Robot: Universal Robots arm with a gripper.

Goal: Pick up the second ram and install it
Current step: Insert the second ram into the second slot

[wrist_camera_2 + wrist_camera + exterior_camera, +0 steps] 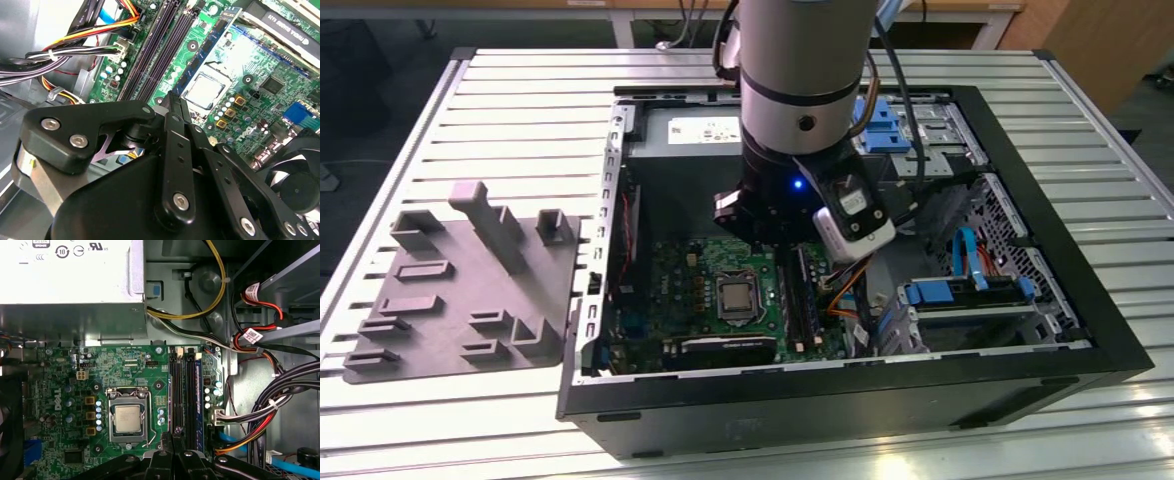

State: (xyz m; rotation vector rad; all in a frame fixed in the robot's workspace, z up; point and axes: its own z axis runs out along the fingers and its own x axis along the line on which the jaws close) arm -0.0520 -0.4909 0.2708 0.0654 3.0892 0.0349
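In the exterior view the open black computer case (854,405) sits at three o'clock from the grey holder (467,290). Its power supply (65,290) carries a white printed label, and the green motherboard (125,362) carries white lettering. The gripper (177,432) hangs clenched over the slots with the second ram held between its fingers.

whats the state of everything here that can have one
black metal computer case: open, side panel off
black two-fingered claw: shut, over the green motherboard
dark green memory stick: held in the claw above the motherboard
silver square processor: seated, uncovered
grey moulded tray: lying flat beside the case
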